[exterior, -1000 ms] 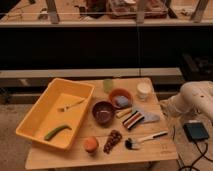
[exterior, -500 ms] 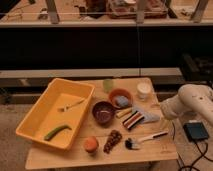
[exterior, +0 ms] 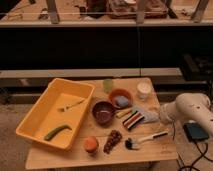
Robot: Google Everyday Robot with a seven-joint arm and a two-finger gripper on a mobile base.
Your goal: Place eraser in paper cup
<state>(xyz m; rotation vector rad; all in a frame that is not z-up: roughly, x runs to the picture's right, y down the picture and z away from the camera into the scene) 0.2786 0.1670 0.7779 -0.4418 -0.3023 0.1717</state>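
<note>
Your gripper (exterior: 161, 116) stands open and empty at the right side of the table (exterior: 67, 155), just beside the grey cloth (exterior: 148, 116), while the eraser (exterior: 132, 120) lies flat just left of that cloth and the paper cup (exterior: 143, 90) waits farther back. Be careful when you descend, because the cloth touches the eraser (maybe it even covers one end) and your grasp could take both together. The eraser looks also long against the narrow cup, so a tilted release could tip the cup over.
</note>
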